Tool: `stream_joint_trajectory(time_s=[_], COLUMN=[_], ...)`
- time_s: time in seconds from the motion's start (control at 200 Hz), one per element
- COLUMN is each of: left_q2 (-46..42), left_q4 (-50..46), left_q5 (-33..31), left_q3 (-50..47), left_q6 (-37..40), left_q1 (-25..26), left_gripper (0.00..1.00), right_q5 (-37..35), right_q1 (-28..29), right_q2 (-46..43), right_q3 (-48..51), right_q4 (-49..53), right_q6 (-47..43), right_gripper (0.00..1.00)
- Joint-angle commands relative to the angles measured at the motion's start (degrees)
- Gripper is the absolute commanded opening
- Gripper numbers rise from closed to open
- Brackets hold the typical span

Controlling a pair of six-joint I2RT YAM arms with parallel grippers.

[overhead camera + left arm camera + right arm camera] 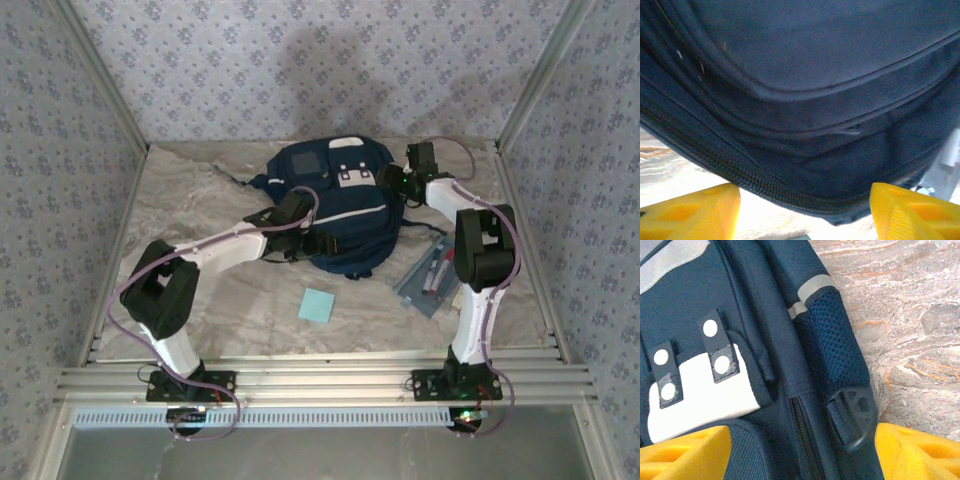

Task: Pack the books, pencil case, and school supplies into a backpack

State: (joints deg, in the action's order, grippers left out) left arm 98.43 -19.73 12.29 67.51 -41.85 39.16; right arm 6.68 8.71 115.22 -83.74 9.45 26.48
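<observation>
With left fingers (687,212) and right fingers (917,450) both spread wide at the backpack (335,205), we should grip its zipper (802,435), not loose fabric.

backpack (335,205): lying flat, front patches up
pencil case (430,275): just beside backpack, right side
note pad (317,304): backpack's near side, not touching

Backpack (335,205): blocks mid-rear table (190,190). Left arm (225,242) bars its near-left flank; right arm (450,192) its right. Pencil case (432,275), note pad (317,304): flat, front-right and front-centre respectively. Rear-left corner: bare, passable.
</observation>
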Motion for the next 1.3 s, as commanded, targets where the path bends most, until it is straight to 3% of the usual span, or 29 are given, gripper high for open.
stream_joint_trajectory(time_s=[0.0,0.255,0.475,0.735,0.869,0.964,1.134,1.294], left_q2=[-3.84,1.93,4.57,3.52,4.36,4.68,2.65,-0.92], left_q4=[-5.15,-10.21,-7.07,-2.95,-1.79,-1.37,-0.90,-1.66], left_q5=[-6.40,-14.57,-11.35,-10.42,-8.33,-6.57,-5.97,-7.37], left_q3=[4.63,13.01,13.29,9.58,8.05,7.11,4.59,3.21], left_q6=[6.10,17.23,13.56,9.14,7.64,6.68,5.98,6.84], left_q1=[-1.71,-3.29,-4.96,-5.06,-5.06,-4.98,-4.88,-5.13], left_gripper=[0.72,0.71,0.72,0.72,0.72,0.72,0.72,0.71], right_q5=[-0.93,4.19,3.25,0.36,2.78,3.49,3.61,2.61], right_q1=[0.32,3.92,7.52,8.14,8.04,7.88,6.88,6.29], right_q2=[-6.85,-18.86,-20.95,-16.88,-13.60,-11.51,-10.58,-13.77], right_q3=[1.56,13.25,22.48,23.53,23.26,21.81,18.55,15.92], right_q4=[5.24,6.16,1.52,-0.25,-6.02,-8.92,-9.00,-6.13], right_q6=[-2.16,5.39,13.49,14.91,15.76,15.89,14.96,12.03], right_gripper=[0.78,0.74,0.68,0.64,0.63,0.48,0.01,0.00])
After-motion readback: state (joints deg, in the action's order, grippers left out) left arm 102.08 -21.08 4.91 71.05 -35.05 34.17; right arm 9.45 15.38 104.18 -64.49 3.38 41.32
